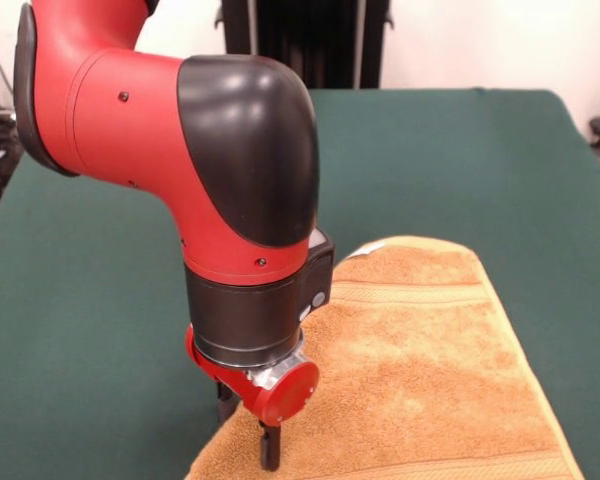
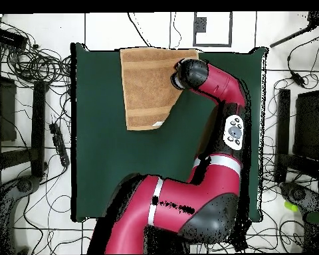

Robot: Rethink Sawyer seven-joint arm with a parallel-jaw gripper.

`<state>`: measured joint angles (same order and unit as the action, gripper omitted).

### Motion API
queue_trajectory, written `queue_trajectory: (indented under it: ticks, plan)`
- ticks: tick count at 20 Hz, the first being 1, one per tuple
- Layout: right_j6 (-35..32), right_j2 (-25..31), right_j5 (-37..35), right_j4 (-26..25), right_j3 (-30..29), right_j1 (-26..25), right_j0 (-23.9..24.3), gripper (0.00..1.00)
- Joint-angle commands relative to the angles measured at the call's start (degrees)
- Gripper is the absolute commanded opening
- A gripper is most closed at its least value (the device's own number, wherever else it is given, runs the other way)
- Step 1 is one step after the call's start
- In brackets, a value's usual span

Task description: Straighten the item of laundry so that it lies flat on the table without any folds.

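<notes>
Even, bright indoor light, soft shadow under the arm (image 1: 180, 150), no glare on the table (image 1: 80, 330).

Open room: the table (image 1: 80, 300) lies bare green on every side of the towel (image 1: 420, 380) but its edge side.
In the way: only the red arm (image 2: 218, 86), reaching over the towel's side, gripper (image 1: 248, 425) at its border.
Table edge: the towel lies against it.

towel (image 1: 420, 370): rough terry, flat woven bands | table (image 1: 80, 330): matt cloth
</notes>
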<state>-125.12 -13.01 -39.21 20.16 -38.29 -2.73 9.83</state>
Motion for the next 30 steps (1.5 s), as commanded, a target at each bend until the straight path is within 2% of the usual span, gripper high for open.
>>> queue_trajectory:
  ticks: [1,12,14,15,30]
  plan:
    - [-2.75,6.4,-4.28,-1.06,-7.51,-3.22,-0.4,1.0]
    - [-4.89,6.66,-1.4,-0.49,-8.83,-2.68,-0.37,1.0]
    - [-5.41,6.73,-3.29,0.05,-8.33,-2.99,-0.31,1.0]
    - [-5.93,6.57,-3.11,0.12,-8.35,-3.01,-0.42,0.0]
    - [-5.04,7.01,-2.31,-0.12,-8.54,-2.76,-0.27,0.0]
